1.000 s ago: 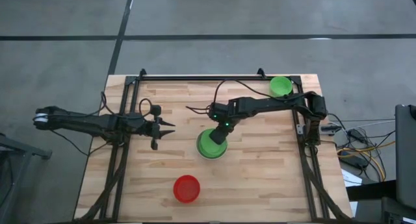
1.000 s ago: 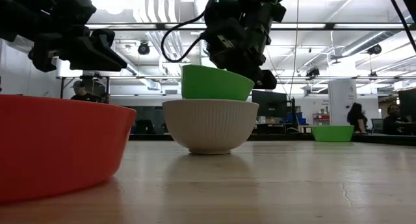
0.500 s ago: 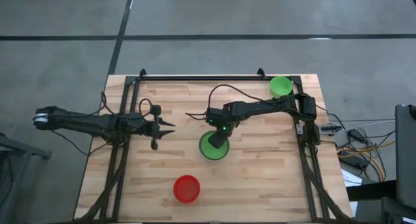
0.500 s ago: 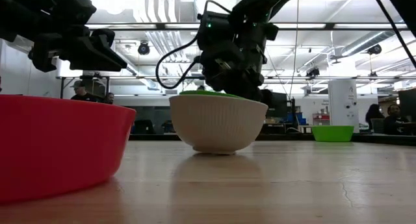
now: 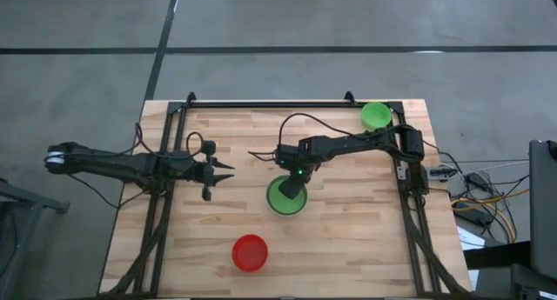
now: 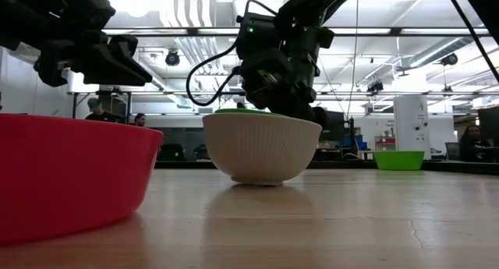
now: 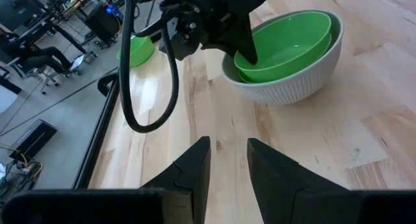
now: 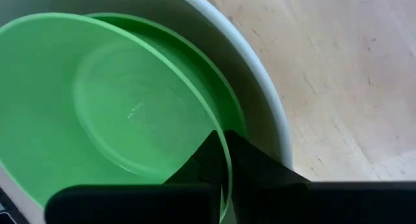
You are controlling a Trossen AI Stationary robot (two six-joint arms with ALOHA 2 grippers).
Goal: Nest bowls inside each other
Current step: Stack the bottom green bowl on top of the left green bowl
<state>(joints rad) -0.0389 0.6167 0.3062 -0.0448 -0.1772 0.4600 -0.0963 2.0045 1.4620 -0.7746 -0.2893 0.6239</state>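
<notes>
Left gripper (image 5: pixel 228 174) hovering near bench's left edge, fingers apart, holding nothing, red bowl (image 5: pixel 250 252) near front edge, right gripper (image 5: pixel 290 187) clamped on rim of top green bowl (image 5: pixel 280 196), 2 green bowls nested in white bowl (image 6: pixel 260 146) mid-bench, 1 more green bowl (image 5: pixel 375 116) at far right corner.

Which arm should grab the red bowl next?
Probably left: the left gripper hangs free near the red bowl, while the right gripper is shut on a green bowl.
</notes>
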